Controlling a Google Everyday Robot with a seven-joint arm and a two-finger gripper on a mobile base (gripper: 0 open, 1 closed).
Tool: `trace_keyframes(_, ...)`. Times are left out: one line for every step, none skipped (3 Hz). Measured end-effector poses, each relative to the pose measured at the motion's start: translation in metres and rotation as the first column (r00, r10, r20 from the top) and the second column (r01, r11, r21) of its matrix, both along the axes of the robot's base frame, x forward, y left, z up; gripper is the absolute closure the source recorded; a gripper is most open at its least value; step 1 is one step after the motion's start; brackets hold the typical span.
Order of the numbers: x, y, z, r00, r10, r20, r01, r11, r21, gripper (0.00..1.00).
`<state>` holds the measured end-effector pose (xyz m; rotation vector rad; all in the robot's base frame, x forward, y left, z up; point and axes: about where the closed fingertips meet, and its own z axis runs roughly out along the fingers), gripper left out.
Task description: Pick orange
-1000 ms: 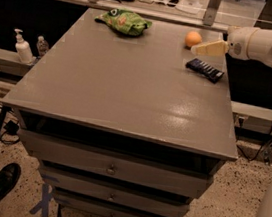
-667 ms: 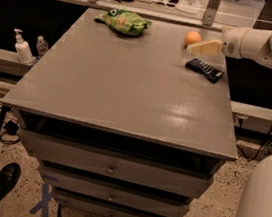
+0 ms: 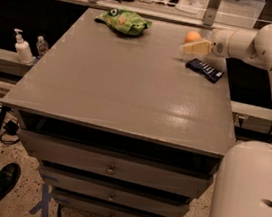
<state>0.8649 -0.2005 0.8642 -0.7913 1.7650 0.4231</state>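
Edging left since a second ago, the gripper (image 3: 186, 47) sits just behind the dark blue packet (image 3: 204, 69), open or closed cannot be told; the orange (image 3: 192, 36) rests unmoved slightly farther behind that packet

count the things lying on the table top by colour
Green: 1, the snack bag
Orange: 1, the orange
Dark blue: 1, the flat packet
Total: 3
Not counted: the end effector, close by the orange at the far right of the table.
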Motion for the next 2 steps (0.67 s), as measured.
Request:
trace_keyframes(0.0106,0.0072,-0.0086,0.9999,0.000,-0.015,0.000,1.000,0.014,0.17)
trace_keyframes(0.0166,0.0101,-0.0122,0.9997,-0.003,-0.024,0.003,1.000,0.026,0.41)
